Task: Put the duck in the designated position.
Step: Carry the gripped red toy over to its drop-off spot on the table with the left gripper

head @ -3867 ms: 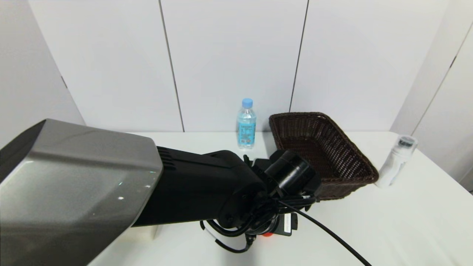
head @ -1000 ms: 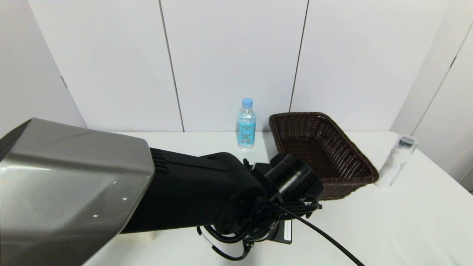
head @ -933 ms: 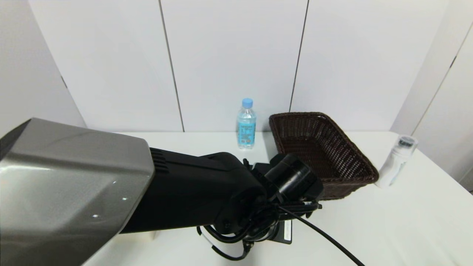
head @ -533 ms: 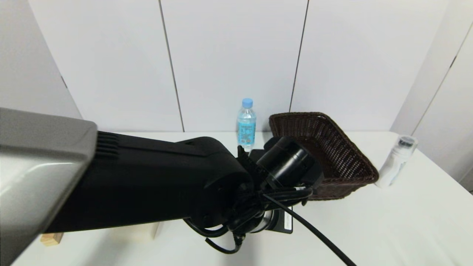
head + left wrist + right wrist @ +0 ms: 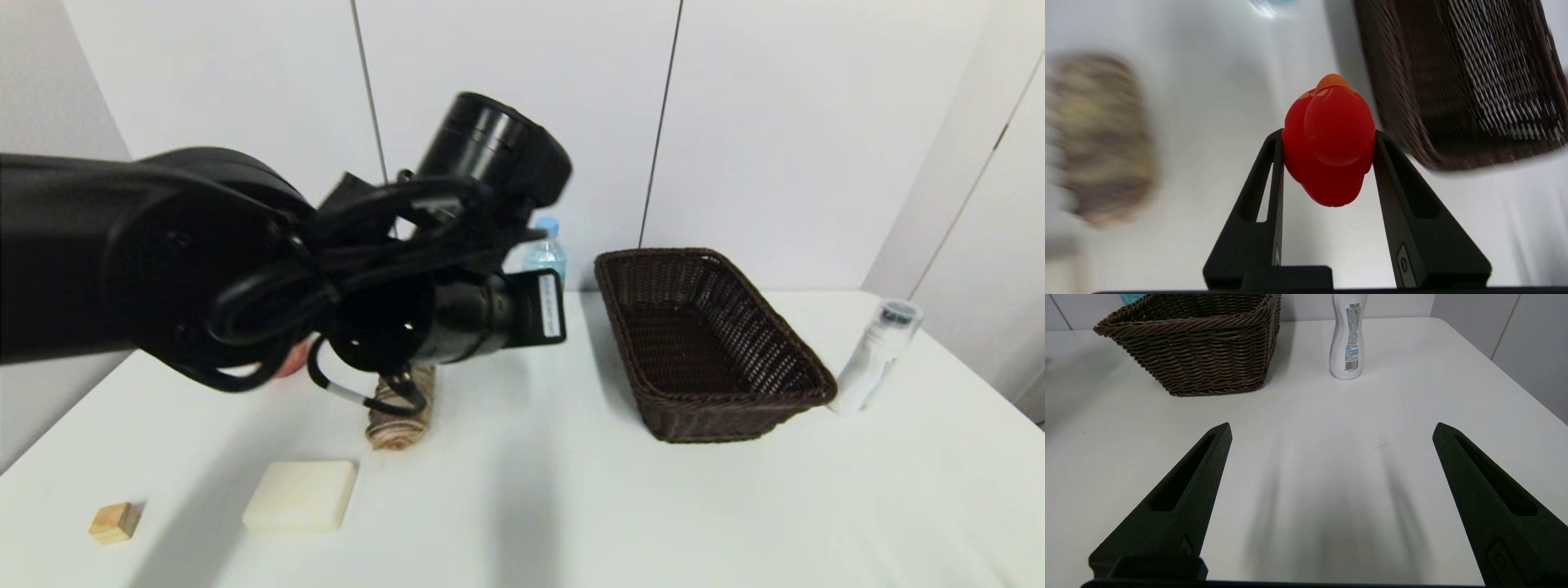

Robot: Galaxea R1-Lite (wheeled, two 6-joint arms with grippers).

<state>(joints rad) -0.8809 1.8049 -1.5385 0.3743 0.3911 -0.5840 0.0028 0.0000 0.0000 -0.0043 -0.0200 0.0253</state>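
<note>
While the left hand [image 5: 1327, 139] is clenching the duck [image 5: 1331, 151] between its two fingers [image 5: 1261, 196], it is hanging in the air above the bench [image 5: 571, 490], with the duck clear of the surface. Seen from the left wrist, the duck's head is facing away from the camera, showing an orange tip, and the basket [image 5: 706, 343] is lying just beyond it to one side. From the head, the left arm [image 5: 245, 261] is reaching across to the left of the basket, hiding the duck. Left of the basket, a roll [image 5: 400, 408] is lying under the arm, with a pale block [image 5: 300, 495] and a small wooden cube [image 5: 113, 522] nearer the robot. Left of the basket's back end a water bottle [image 5: 545, 253] is standing; right of the basket a white bottle [image 5: 873, 359] is standing. The right hand [image 5: 1331, 433] is hovering released, fingers wide apart, low over bare bench near the basket.
</note>
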